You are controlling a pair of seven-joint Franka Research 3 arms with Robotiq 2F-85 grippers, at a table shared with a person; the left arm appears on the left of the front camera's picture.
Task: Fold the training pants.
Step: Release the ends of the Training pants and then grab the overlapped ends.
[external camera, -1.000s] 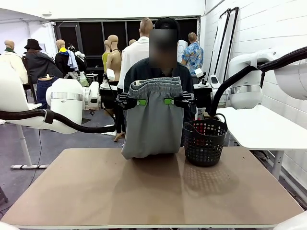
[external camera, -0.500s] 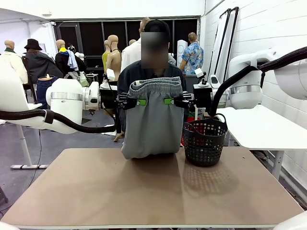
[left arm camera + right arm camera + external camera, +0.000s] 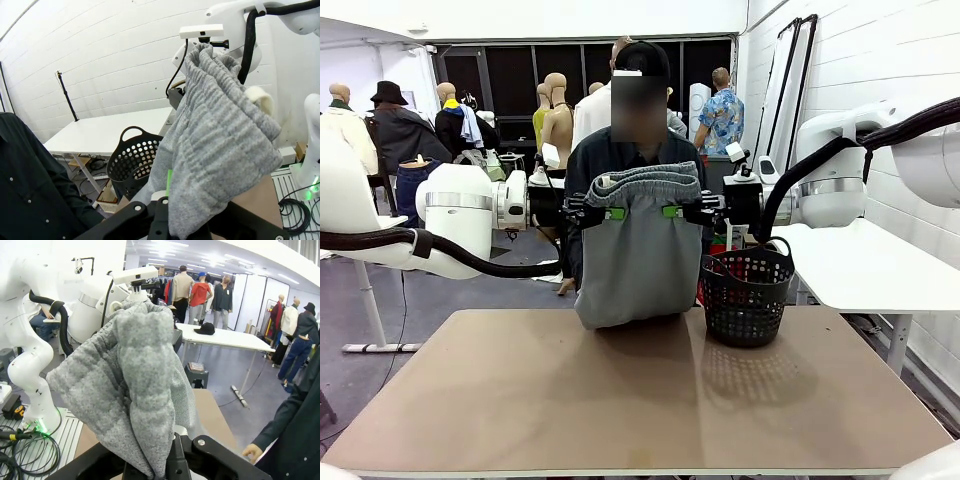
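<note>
The table is a broad tan slab, bare across its near half. A person in a dark shirt stands at the far side, directly behind the work.

The training pants hang over the table's far edge as a short, wide grey bundle. The gathered waistband is bunched along the top, and the rounded lower fold appears to rest on the table. The cloth sags and puckers between the two holds, so it reads as soft, limp and fairly light, with no stiffness to keep a shape by itself. It will drape wherever it is let down, and loose layers may slide over each other. It looks neither fragile nor slippery.

A black mesh basket stands on the table just beside the pants, on the robot's right, close enough for a swinging fold to brush it.

The left gripper is clamped on the waistband's left end and the right gripper on its right end, both pinching thick fabric. The elastic band is the best place to grip, since its bulk gives the pads something to bite. For any further fold, I would pinch the outer corners through all layers.
</note>
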